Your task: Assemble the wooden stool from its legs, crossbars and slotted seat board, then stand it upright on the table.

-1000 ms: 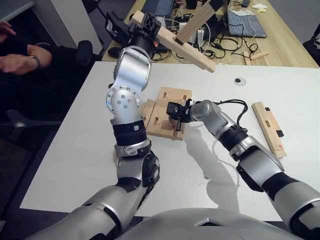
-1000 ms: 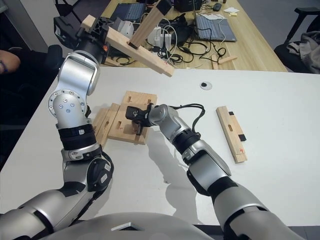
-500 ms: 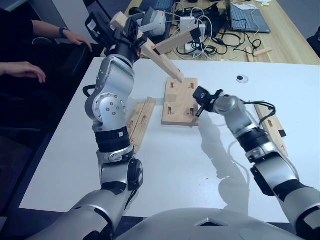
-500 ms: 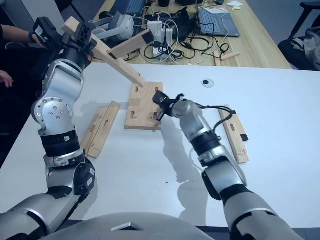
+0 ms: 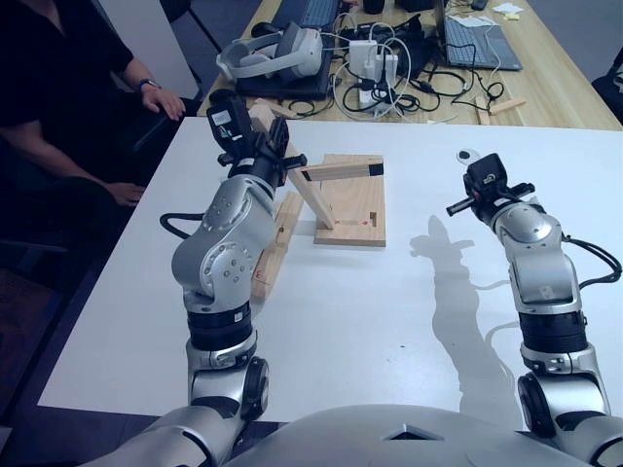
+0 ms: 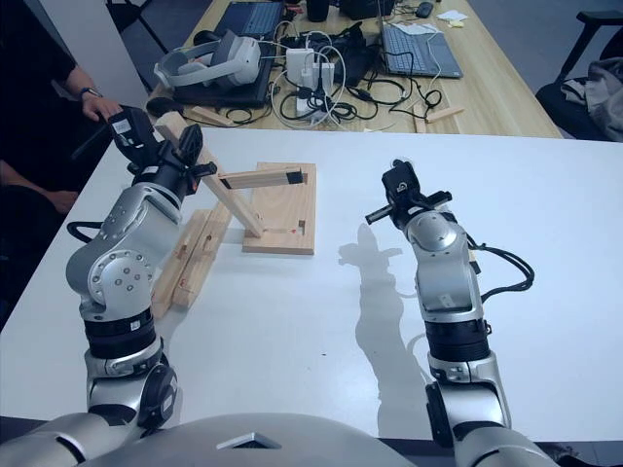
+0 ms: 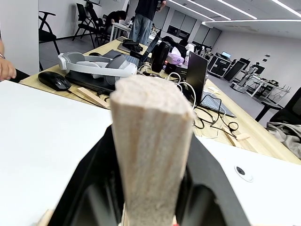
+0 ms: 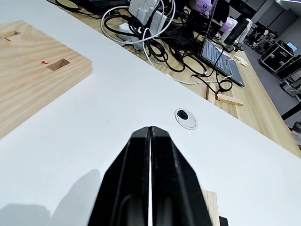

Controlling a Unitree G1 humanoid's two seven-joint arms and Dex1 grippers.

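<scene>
My left gripper (image 5: 265, 148) is shut on the upper end of a wooden leg (image 5: 307, 190), whose end grain faces the left wrist view (image 7: 151, 141). The leg slants down to the near left part of the slotted seat board (image 5: 358, 199), which lies flat on the table. A crossbar (image 5: 343, 170) sticks out from the leg over the board. My right gripper (image 8: 150, 129) is shut on nothing, raised above the table to the right of the board (image 8: 33, 70). A second leg piece (image 5: 274, 241) lies left of the board, and another (image 8: 210, 206) lies by my right arm.
A round cable grommet (image 5: 468, 156) sits in the white table (image 5: 389, 311) behind my right gripper. Beyond the far edge stands a wooden desk (image 5: 545, 92) crowded with a headset (image 5: 265, 53), cables and laptops. The near half of the table is bare.
My left gripper has swung the leg and crossbar down from high above until its lower end meets the seat board. My right gripper has left the board and drawn back to the right.
</scene>
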